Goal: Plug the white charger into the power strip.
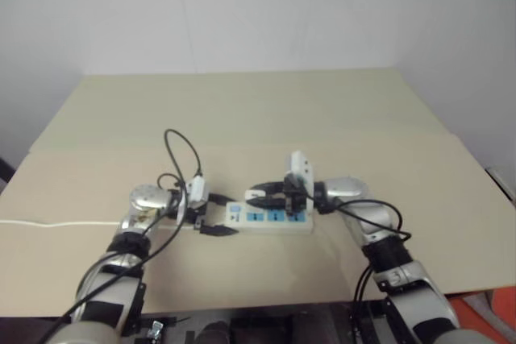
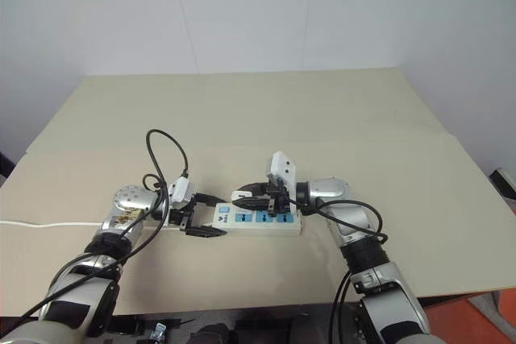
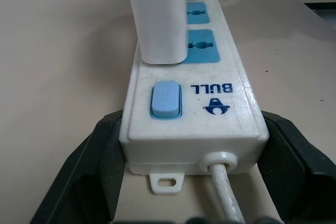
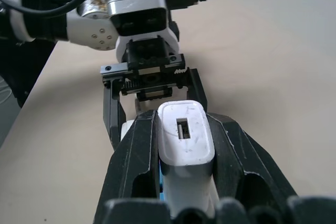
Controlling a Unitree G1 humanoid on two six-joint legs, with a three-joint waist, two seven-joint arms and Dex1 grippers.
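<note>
1. Clamping the strip (image 3: 194, 103): left gripper (image 1: 211, 213) is closed on its switch end, one black finger (image 3: 79, 182) on each long side, cord (image 3: 226, 198) leaving toward the wrist.
2. Right gripper (image 4: 184, 145) is pinching the charger (image 4: 185, 140) between its two fingers, jaws closed on the charger's side faces; USB port end is facing the wrist camera.
3. Strip is lying flat on the table (image 1: 266, 110), near the front edge, between the two arms, long axis running left to right.
4. Charger is sitting over the strip's top face, at the first blue socket (image 3: 202, 45) beside the switch (image 3: 166, 98); its lower end is meeting the strip surface in the left wrist view. Prongs are hidden, so cannot tell whether they are in or how deep.
5. Key relation: charger is directly above the socket row, standing roughly square to the strip's face; the push needed is straight down into the strip, right arm doing it, left arm bracing.
6. Risk, judging: a tilted charger is likely to jam against the socket face.
</note>
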